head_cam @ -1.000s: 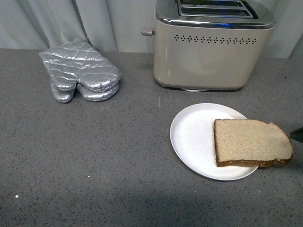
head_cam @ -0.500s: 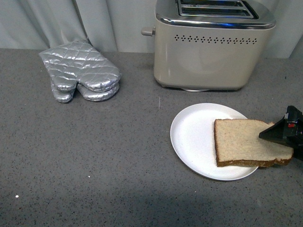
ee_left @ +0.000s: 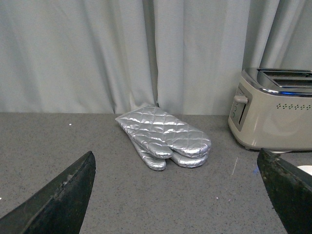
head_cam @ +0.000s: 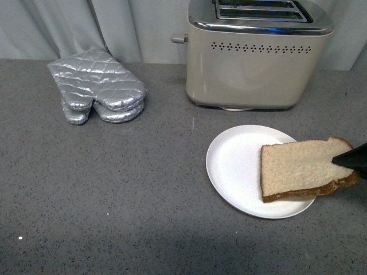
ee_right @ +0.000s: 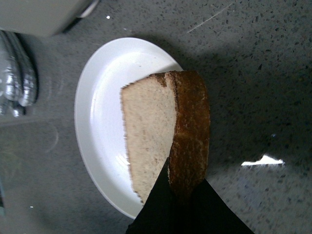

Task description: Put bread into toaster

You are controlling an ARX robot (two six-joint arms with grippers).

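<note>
Bread: one brown-crusted slice, the bread (head_cam: 298, 169), lies partly on the white plate (head_cam: 235, 163). Its outer end overhangs the plate rim and is tilted up off the worktop (head_cam: 114, 189).
Right pincer: the right pincer (ee_right: 187, 207) is closed on the crust at that raised end, one dark finger on each side of the slice. In the front view only one black tip shows at the frame edge, so how deep the grip reaches is hard to judge.
Left pincer: the left pincer (ee_left: 175, 165) is spread wide with nothing between its fingers (ee_left: 63, 200), held well above the worktop and facing the oven mitts (ee_left: 165, 139).
Toaster: the toaster (head_cam: 258, 63) stands upright behind the plate, apart from it, with its slots on top and its knob on the side towards the mitts.
Oven mitts: a silver quilted pair, stacked, well to the left of the toaster.
Backdrop: a pale curtain (head_cam: 143, 28) hangs behind the worktop.
</note>
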